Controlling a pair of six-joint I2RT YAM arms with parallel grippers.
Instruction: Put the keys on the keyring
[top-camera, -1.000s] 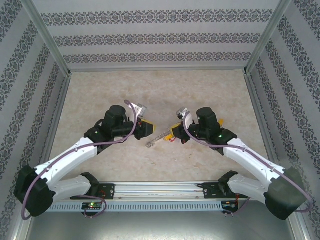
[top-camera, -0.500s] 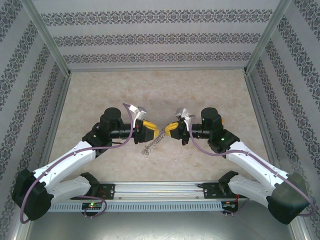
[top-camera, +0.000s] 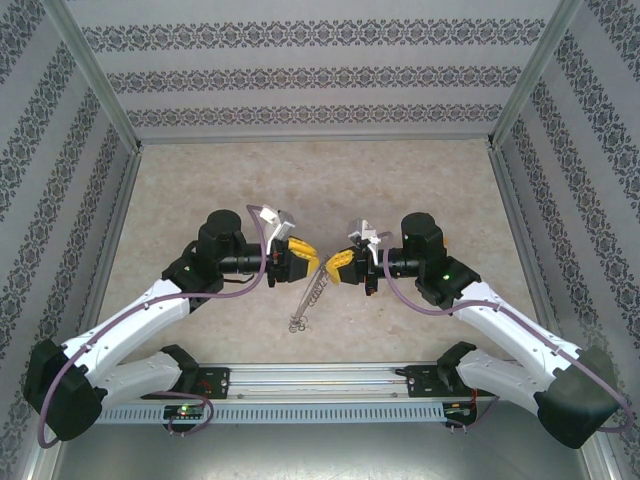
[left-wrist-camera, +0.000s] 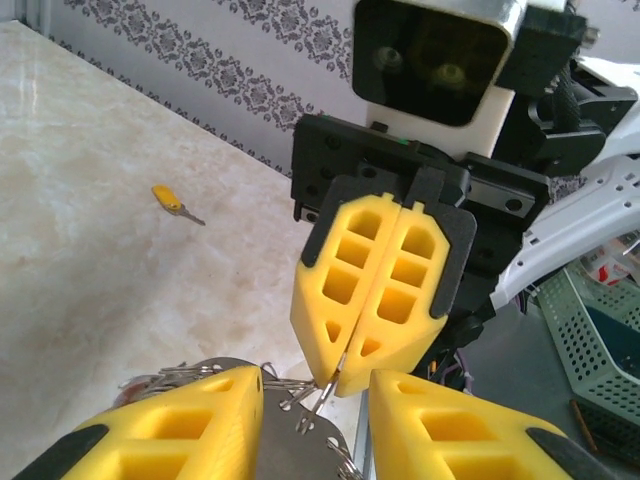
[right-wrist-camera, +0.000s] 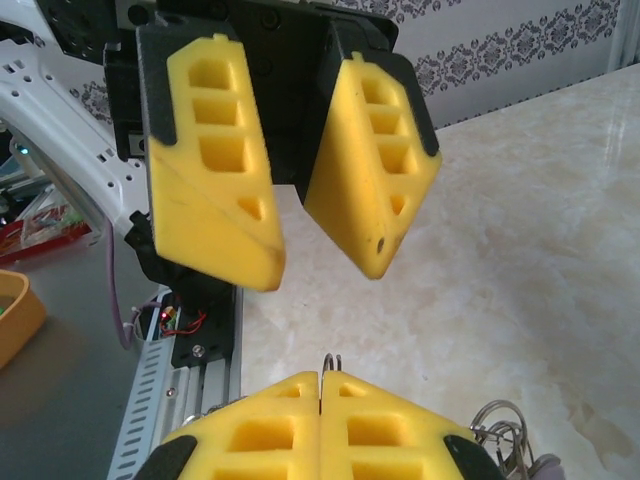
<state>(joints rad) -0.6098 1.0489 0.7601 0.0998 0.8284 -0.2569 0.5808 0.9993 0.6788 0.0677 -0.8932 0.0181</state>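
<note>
The keyring (top-camera: 309, 292) is pinched by the clenched right gripper (left-wrist-camera: 338, 385) over the table's (top-camera: 200, 180) middle; the left gripper (right-wrist-camera: 320, 270) is spread, empty. Should the pinch slip, the floppy loop could be dropped before the yellow-headed key (left-wrist-camera: 175, 203) is threaded.

Light is bright, soft and even, falling from overhead. In the top view the counter (top-camera: 400, 185) carries only faint, diffuse shadows under the arms. The frame posts there splay outward toward the corners, a wide-angle bend. The keyring (top-camera: 307, 298) is a thin, grainy squiggle, barely resolved. In the wrist views the polished counter gives off a pale sheen, the nearest yellow jaws along the bottom edge look soft, and the far background is slightly blurred.
</note>
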